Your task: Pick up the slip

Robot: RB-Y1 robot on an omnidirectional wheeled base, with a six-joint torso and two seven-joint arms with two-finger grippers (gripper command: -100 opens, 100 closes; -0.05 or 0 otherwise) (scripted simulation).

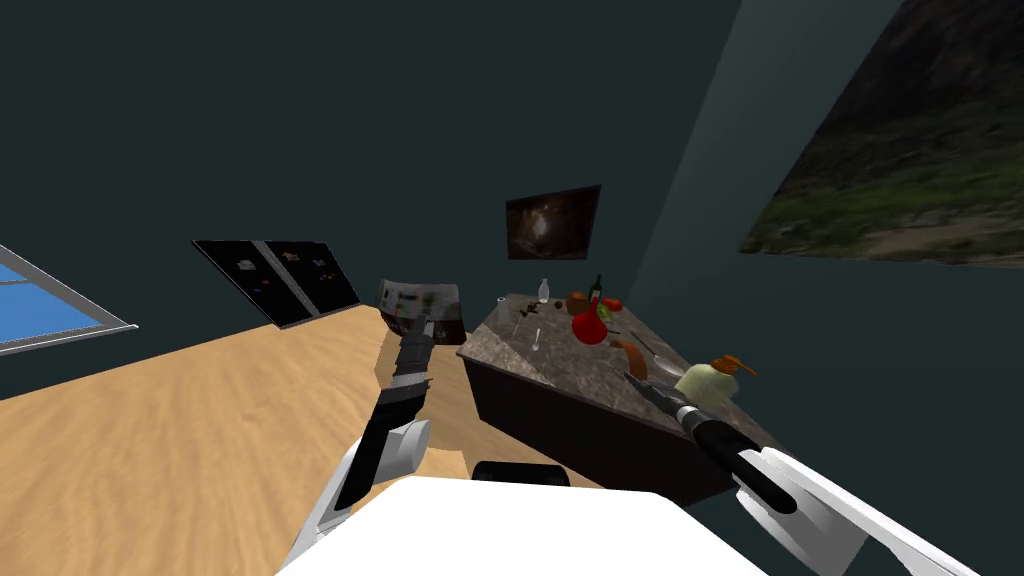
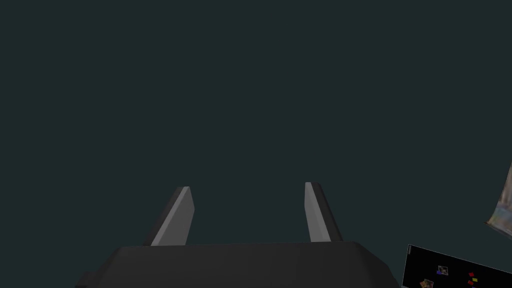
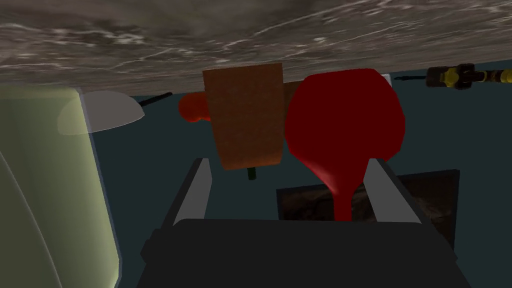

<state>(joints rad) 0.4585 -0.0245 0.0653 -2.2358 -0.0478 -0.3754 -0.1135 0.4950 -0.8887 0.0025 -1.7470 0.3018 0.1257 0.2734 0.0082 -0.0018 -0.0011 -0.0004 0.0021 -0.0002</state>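
Slip: a brown rectangular sheet point(image 3: 245, 117) on the marble tabletop point(image 3: 150, 40). In the right wrist view, one of its edges meets the marble. In the head view it shows as a small orange-brown strip point(image 1: 628, 349) near the table's right end.

Right gripper point(image 3: 290, 161): reaches over the table's right end point(image 1: 645, 385). Its fingers are spread apart with nothing clamped between them. The slip lies just ahead of the gap, nearer one finger than the other.

Red vessel point(image 3: 345, 125): bulbous with a narrow neck. It stands just beside the slip, in front of the other finger, and sits mid-table in the head view point(image 1: 590, 326).

Soap dispenser point(image 1: 708, 380): pale green with an orange pump, close beside the right gripper. Its translucent body point(image 3: 50, 190) is beside the gripper in the wrist view.

Spoon point(image 3: 107, 112): grey bowl and dark handle, lying on the marble between the dispenser and the slip.

Bottles: a clear one point(image 1: 544, 290) and a dark one point(image 1: 598, 286) at the table's far edge.

Left gripper point(image 2: 248, 186): held up over the wood floor point(image 1: 200, 440), left of the table and well apart from it point(image 1: 426, 328). Its fingers are spread and empty.
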